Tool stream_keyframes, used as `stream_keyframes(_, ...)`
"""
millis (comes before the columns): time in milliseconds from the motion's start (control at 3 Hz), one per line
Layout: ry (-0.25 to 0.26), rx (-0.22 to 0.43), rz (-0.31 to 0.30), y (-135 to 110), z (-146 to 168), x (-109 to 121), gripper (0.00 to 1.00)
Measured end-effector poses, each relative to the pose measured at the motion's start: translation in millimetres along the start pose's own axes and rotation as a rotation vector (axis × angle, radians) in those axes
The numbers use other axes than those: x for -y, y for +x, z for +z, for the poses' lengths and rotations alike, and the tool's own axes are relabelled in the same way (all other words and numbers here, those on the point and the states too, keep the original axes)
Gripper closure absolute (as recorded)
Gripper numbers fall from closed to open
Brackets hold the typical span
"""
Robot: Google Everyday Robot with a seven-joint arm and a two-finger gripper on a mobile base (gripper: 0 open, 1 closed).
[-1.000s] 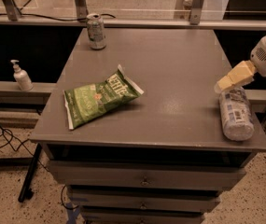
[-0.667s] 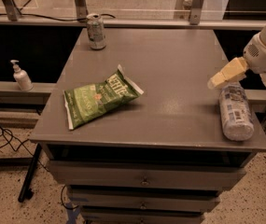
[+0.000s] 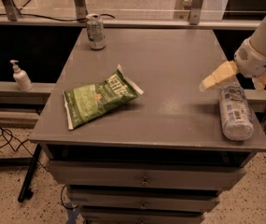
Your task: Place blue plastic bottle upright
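On grey cabinet top (image 3: 170, 50) — bottle (image 3: 235, 113) flat, pincer (image 3: 234, 83) spread above

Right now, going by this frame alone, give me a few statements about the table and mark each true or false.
1. The blue plastic bottle stands upright. False: it lies on its side by the table's right edge.
2. The silver can stands at the table's back left corner. True.
3. The claw grips the chip bag. False: it is open at the bottle's far end; the bag lies apart, left of centre.
4. The pump bottle sits off the table, on a ledge to its left. True.
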State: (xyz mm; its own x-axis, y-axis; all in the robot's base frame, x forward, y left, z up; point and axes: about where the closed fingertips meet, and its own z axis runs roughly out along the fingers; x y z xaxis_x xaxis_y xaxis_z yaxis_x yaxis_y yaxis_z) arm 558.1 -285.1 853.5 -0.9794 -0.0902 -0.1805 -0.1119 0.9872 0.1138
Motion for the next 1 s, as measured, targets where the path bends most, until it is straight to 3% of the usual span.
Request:
stream_keyframes(333, 0.006, -0.007, 0.013, 5, 5, -8, 0.18)
stream_keyframes(1000, 0.028, 0.028, 0.030, 13, -8, -4, 0.64)
